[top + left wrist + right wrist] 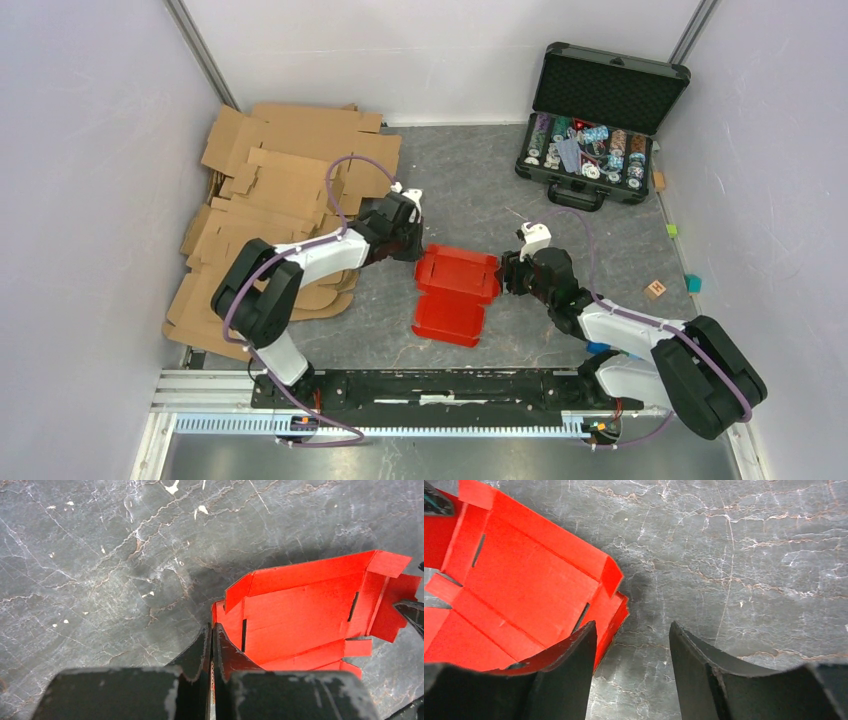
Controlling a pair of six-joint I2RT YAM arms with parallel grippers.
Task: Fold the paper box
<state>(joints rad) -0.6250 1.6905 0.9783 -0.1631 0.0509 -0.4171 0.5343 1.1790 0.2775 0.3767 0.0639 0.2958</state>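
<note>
Red paper box (455,292) (walls partly up)

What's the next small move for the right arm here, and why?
Probably nudge the right tool toward the paper box, then close. It's open with its gap mostly over the table, the side flap barely inside it, while the left tool is shut on the opposite flap.

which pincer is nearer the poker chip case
Right. The right pincer is at the right edge of the red paperboard box, nearer the open black poker-chip case; the left pincer is at its left edge.
</note>
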